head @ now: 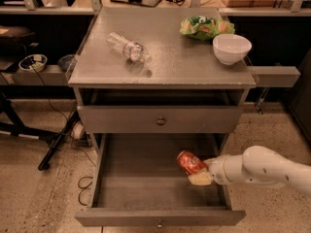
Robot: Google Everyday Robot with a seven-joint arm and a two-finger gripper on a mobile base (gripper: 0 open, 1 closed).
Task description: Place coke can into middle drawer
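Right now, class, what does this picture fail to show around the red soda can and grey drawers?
Camera view:
- lettering on the red soda can, held by the gripper over the open grey drawer: too small to read.
- white arm: cut off by the right edge.
- closed upper drawer: contents hidden by its front.

the tabletop (194,69) is grey and carries three items. a clear plastic bottle (127,47) lies on its side at left-centre. a white bowl (232,48) stands upright near the right edge. a green snack bag (206,27) lies just behind the bowl. the upper drawer (126,119) is closed, with a round knob (161,121) at its centre. a black stand leg (58,142) and a cable (83,183) lie on the speckled floor at left. the hand (197,171) is below the tabletop, lower right.
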